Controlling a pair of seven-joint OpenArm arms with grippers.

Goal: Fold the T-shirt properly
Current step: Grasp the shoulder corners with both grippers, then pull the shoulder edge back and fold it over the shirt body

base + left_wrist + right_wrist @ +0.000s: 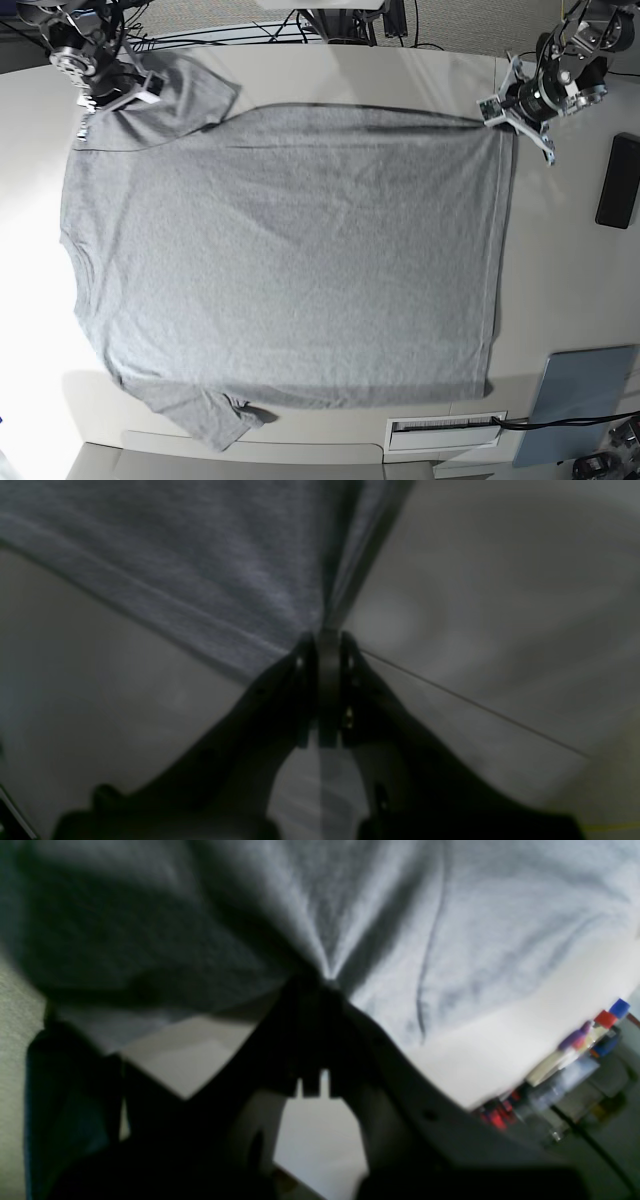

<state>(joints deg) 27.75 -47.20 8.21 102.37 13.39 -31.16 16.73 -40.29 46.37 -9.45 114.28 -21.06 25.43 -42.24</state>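
Left gripper (327, 645) is pinching a hem corner of the T-shirt (290, 260) | right gripper (320, 982) is clamping its shoulder | shirt is lying on surface (570, 270) with its far edge held up | no fold made | all folds pending

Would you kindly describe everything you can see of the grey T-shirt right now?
The T-shirt is heather-grey, a soft knit by its look, short-sleeved, and no lettering shows. It lies spread on the pale table with its far edge held up, neck end towards the base view's left, hem towards its right, one sleeve at the top left, the other at the bottom left. The left hand pinches the far hem corner; the right hand is shut on cloth by the far sleeve, which puckers there.
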